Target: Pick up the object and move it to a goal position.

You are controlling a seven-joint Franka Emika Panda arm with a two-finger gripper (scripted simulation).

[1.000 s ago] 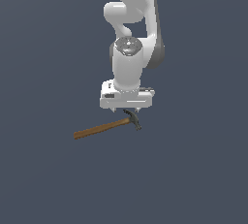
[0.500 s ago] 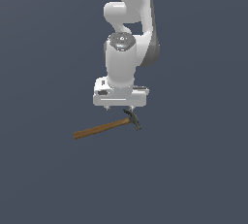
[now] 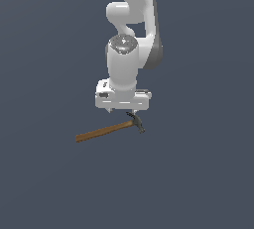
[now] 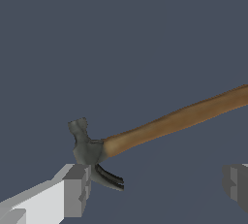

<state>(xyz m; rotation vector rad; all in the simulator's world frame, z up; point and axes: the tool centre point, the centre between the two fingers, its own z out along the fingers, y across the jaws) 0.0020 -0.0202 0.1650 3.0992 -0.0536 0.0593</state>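
The object is a small claw hammer point(image 3: 106, 131) with a brown wooden handle point(image 4: 179, 119) and a dark metal head point(image 4: 87, 148). It lies flat on the dark ground, its handle pointing toward the exterior view's left. My gripper point(image 3: 128, 112) hangs right over the head end. In the wrist view the gripper point(image 4: 157, 185) is open, with one finger point(image 4: 76, 189) close beside the head and claw and the other finger point(image 4: 237, 183) far off across the gap. Nothing is held. The handle runs out of the wrist view.
A plain dark grey floor point(image 3: 198, 173) surrounds the hammer in both views. The white arm point(image 3: 130, 20) rises behind and above the hand.
The hand has shifted slightly toward the exterior view's left above the hammer head. The hammer has not moved.
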